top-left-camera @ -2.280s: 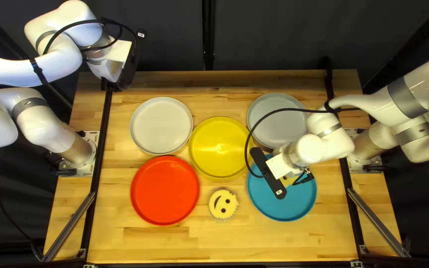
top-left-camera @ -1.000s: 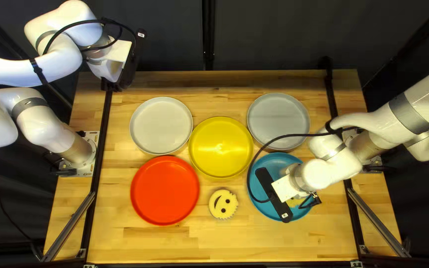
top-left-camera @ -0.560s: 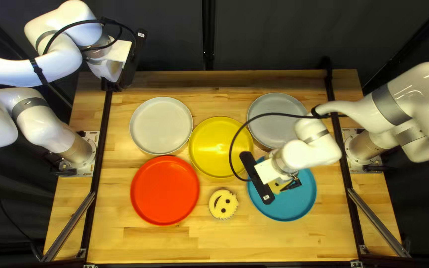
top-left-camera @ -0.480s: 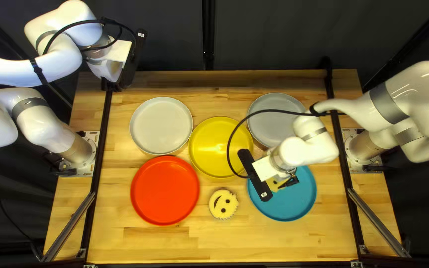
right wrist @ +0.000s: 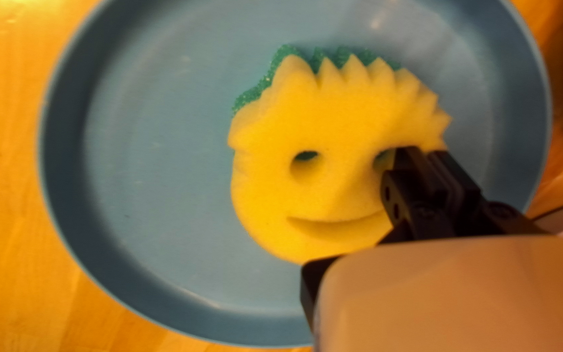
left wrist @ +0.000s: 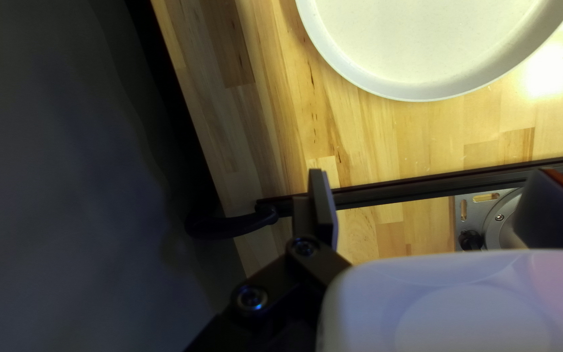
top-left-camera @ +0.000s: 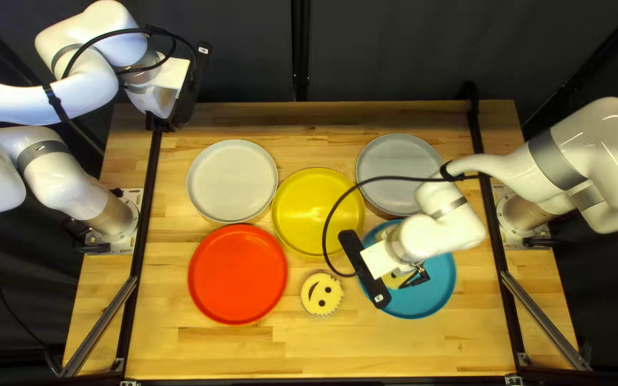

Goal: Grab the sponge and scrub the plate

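between the tips of the right pincer (right wrist: 421, 153): a narrow pinch of yellow sponge (right wrist: 340, 163), taken near one eye hole by the rim. grip small, off-centre. bulk of the sponge spreads out to one side of the fingers, smiling face up, green layer (right wrist: 253, 96) peeking out underneath, seemingly rough side down on the blue plate (right wrist: 144, 169).

judged step: scrubbing, pickup done.

risks. edge bite is slight, so drag against the plate could swivel the sponge round the tips, or tear it at the eye hole. plate has no second hand on it; too much downward push and it may slide along with the strokes, nudging the yellow plate (top-left-camera: 317, 211) just beside it. too little push, and the far side of the sponge may lift and skim.

further out from the pincer: second sponge (top-left-camera: 322, 294), loose on the table near the blue plate, then red plate (top-left-camera: 237, 274). farthest off, left pincer (left wrist: 431, 173), spread wide, nothing in it, by the pale plate (left wrist: 425, 45). could steady the blue rim if sliding starts.
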`<action>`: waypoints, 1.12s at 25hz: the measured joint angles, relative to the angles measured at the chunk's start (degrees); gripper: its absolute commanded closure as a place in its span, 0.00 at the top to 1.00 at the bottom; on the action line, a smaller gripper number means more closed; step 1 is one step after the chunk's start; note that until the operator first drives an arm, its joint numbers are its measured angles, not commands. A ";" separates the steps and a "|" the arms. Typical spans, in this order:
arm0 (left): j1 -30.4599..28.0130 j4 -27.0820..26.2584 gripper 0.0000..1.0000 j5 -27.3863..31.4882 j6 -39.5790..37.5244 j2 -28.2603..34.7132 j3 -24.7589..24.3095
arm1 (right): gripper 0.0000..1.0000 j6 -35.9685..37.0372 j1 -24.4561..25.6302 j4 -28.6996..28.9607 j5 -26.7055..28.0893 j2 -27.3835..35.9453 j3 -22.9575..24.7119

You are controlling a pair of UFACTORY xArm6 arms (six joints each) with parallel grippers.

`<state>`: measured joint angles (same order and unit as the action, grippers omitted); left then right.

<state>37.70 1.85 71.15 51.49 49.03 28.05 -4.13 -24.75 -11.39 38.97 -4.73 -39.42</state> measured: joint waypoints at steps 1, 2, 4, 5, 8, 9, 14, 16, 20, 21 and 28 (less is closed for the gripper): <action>0.00 0.00 1.00 0.00 0.00 0.00 0.00 | 0.00 0.05 0.12 -0.13 -0.12 -0.10 0.01; 0.00 0.00 1.00 0.00 0.00 0.00 0.00 | 0.00 0.33 0.53 -0.24 -0.32 -0.19 0.08; 0.00 0.00 1.00 0.00 0.00 0.00 0.00 | 0.00 1.44 1.90 -0.35 -0.88 -0.32 0.39; 0.00 0.00 1.00 0.00 0.00 0.00 0.00 | 0.00 2.21 2.74 -0.34 -1.19 -0.33 0.58; 0.00 0.00 1.00 0.00 0.00 0.00 0.00 | 0.00 5.03 5.46 0.11 -1.72 -0.09 1.00; 0.00 0.00 1.00 0.00 0.00 0.00 0.00 | 0.00 5.86 6.20 0.31 -1.71 0.07 1.04; 0.00 0.00 1.00 0.00 0.00 0.00 0.00 | 0.00 7.90 8.16 0.93 -0.50 1.29 1.01; 0.00 0.00 1.00 0.00 0.00 0.00 0.00 | 0.00 7.46 7.89 0.95 -0.05 1.97 1.37; 0.00 0.00 1.00 0.00 0.00 0.00 0.00 | 0.00 4.90 5.53 0.79 0.34 2.39 1.83; 0.00 0.00 1.00 0.00 0.00 0.00 0.00 | 0.00 4.03 4.58 0.73 0.45 2.26 1.76; 0.00 0.00 1.00 0.00 0.00 0.00 0.00 | 0.00 -2.56 -2.41 0.12 2.39 1.52 0.50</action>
<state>37.70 1.85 71.15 51.49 49.03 28.05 -6.69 -27.15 -11.27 41.35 -3.21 -38.92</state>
